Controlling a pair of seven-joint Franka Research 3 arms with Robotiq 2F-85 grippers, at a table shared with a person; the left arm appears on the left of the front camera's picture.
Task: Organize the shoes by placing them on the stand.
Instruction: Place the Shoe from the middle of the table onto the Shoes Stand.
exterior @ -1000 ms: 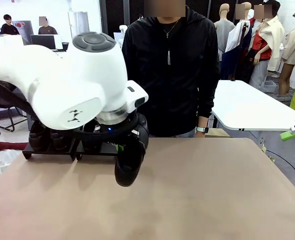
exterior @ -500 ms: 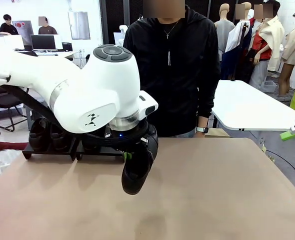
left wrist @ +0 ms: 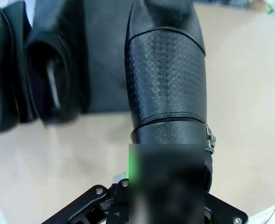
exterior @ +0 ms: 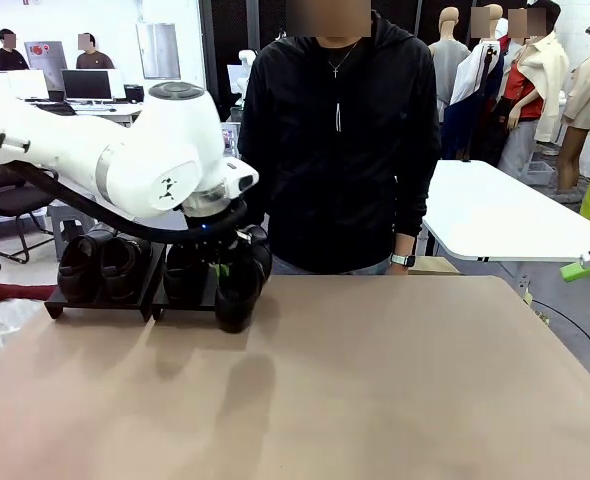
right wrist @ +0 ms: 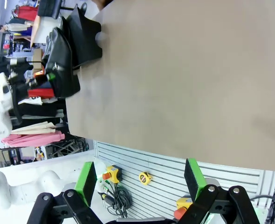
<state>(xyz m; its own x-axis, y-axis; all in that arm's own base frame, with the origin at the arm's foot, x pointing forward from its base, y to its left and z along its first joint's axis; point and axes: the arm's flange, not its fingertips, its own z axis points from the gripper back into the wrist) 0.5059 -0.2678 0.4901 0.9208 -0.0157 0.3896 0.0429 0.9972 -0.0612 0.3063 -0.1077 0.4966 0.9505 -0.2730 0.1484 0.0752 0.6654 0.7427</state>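
My left gripper (exterior: 233, 268) is shut on a black glossy shoe (exterior: 237, 295) and holds it heel-down at the right end of the low black stand (exterior: 100, 306). In the left wrist view this shoe (left wrist: 168, 79) lies over the right edge of the dark platform (left wrist: 105, 60); whether it touches the platform I cannot tell. A green pad (left wrist: 133, 165) shows beside its heel. Two shoes (exterior: 102, 265) sit on the left platform and one shoe (exterior: 187, 274) on the right platform. My right gripper (right wrist: 140, 179) is open off the table's right side, its green pad (exterior: 578, 269) at the picture's edge.
A person in a black hoodie (exterior: 340, 140) stands at the far side of the tan table (exterior: 375, 380). A white table (exterior: 495, 210) stands behind at the right. Below the right gripper, a yellow tape measure (right wrist: 144, 177) and cables lie on a white slatted surface.
My left arm has carried the shoe back and to the left, from over the table's middle to the right end of the stand. The right gripper has not moved.
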